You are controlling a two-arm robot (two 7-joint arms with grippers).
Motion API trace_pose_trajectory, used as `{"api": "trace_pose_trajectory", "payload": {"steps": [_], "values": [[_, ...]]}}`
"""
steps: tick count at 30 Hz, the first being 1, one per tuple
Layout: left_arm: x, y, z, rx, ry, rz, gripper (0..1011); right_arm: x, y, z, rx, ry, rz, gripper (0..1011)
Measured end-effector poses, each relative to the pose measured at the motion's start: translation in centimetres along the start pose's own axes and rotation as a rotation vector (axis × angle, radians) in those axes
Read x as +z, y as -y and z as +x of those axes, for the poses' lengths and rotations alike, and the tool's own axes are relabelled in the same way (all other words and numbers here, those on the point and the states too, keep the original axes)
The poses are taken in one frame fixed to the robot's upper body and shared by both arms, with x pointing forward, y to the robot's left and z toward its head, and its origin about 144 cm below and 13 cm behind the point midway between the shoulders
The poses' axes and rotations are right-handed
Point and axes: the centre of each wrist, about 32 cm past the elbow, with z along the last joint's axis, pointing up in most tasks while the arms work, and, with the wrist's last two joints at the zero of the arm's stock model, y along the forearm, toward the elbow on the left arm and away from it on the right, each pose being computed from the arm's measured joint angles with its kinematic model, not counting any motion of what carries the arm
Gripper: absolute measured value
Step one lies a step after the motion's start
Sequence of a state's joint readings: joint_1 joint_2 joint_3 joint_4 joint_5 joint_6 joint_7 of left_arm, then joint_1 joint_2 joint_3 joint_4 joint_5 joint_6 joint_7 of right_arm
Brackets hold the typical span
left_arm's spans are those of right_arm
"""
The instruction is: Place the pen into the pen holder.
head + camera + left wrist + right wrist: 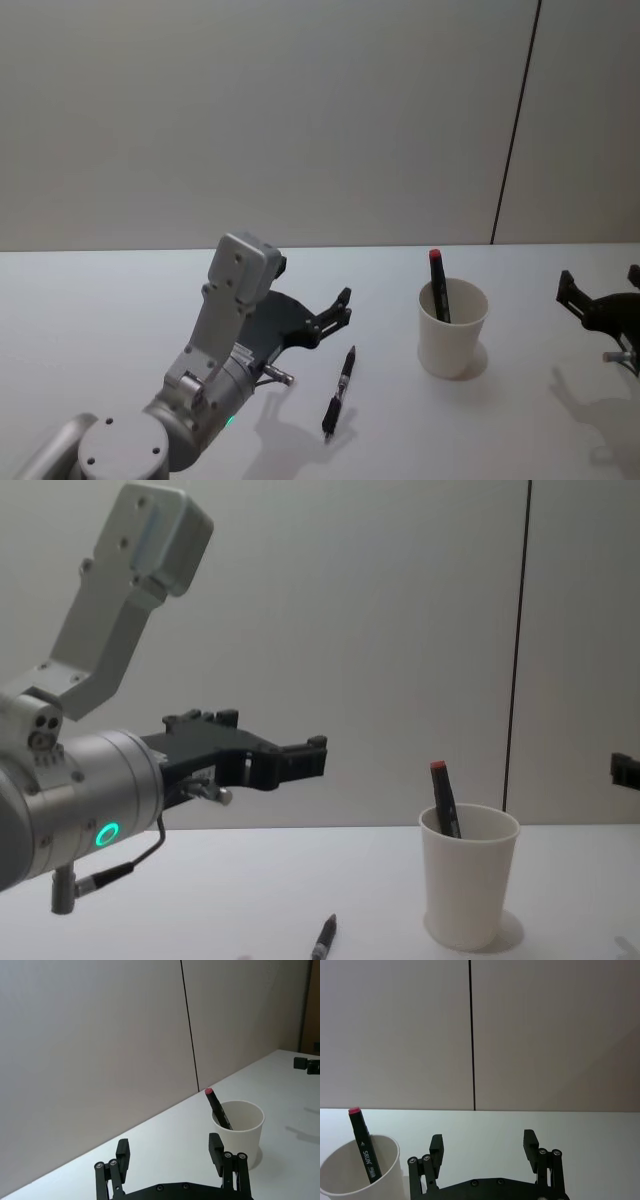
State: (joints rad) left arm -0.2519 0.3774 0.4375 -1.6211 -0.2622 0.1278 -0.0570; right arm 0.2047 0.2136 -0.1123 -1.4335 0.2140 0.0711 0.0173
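Observation:
A black pen (pixel 339 392) lies flat on the white table, its tip showing low in the chest view (pixel 323 939). The pen holder, a white paper cup (pixel 452 330) (pixel 468 883) (pixel 241 1129) (pixel 388 1174), stands upright to the pen's right. A black marker with a red cap (pixel 438 284) (pixel 443 799) (pixel 217 1108) (pixel 363 1151) leans inside it. My left gripper (pixel 346 306) (pixel 315 758) (pixel 169 1152) hangs open and empty above the table, just behind and left of the pen. My right gripper (pixel 600 282) (pixel 483 1145) is open and empty, right of the cup.
The white table (pixel 120 300) runs back to a plain grey wall with a dark vertical seam (pixel 515 130). My left arm's grey body (pixel 210 370) fills the near left. Bare tabletop lies between the pen and the cup.

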Motion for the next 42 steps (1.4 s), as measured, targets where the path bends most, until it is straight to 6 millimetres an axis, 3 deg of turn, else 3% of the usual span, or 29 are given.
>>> {"api": "trace_pose_trajectory", "payload": {"steps": [24, 42], "values": [[-0.6, 2.3, 1.1, -0.022, -0.122, 0.263, 1004, 0.0, 0.1, 0.1, -0.003, 0.002, -0.003, 1001], [-1.5, 5.1, 0.0, -0.018, -0.157, 0.470, 1004, 0.0, 0.1, 0.1, -0.003, 0.002, -0.003, 1002]]}}
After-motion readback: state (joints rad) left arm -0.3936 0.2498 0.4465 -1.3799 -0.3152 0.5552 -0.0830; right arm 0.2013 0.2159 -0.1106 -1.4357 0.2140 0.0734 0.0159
